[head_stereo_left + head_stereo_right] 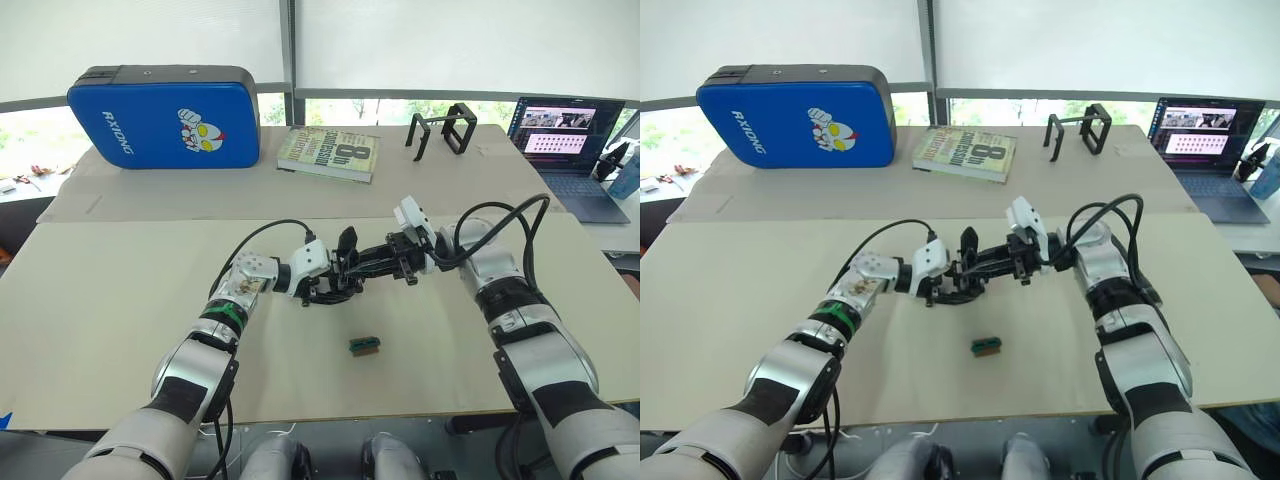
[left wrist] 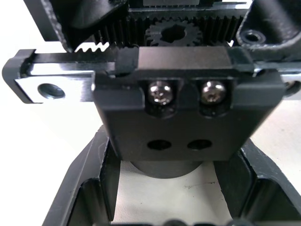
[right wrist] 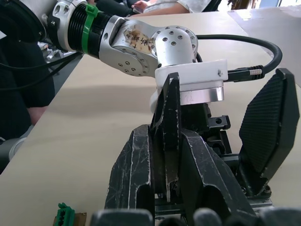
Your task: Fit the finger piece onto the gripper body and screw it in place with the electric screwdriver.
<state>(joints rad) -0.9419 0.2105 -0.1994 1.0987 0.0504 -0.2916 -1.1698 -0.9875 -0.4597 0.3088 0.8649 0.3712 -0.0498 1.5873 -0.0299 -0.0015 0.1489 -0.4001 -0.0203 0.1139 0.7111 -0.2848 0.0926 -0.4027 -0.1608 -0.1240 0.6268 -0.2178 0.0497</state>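
- Centre of the frame: your two arms meet over the beige table (image 1: pixel 120 300). The left end effector (image 1: pixel 322 283) and the right end effector (image 1: pixel 385 262) converge on one dark cluster of parts.
- Gripper body (image 2: pixel 186 117): you see it close up in the left wrist view, a black block with two bright screws, two empty holes below them, a toothed rack and a gear above. It sits between the left end effector's two fingers, which bracket its sides; the left end effector is closed on it. In the head views it lies at the centre, just above the table surface.
- Finger piece (image 3: pixel 170 127): in the right wrist view, a slim black wedge stands upright between the right end effector's two fingers, which are clamped on its lower part. Its tip rises against the white housing of the left wrist.
- Green-and-black block (image 1: pixel 365 345): lies on the table, lower centre, apart from both end effectors.
- Upper frame: blue case (image 1: pixel 165 115) at upper left, book (image 1: pixel 328 152) at upper centre, black frame brackets (image 1: pixel 445 128) right of it, laptop (image 1: pixel 570 150) at upper right.
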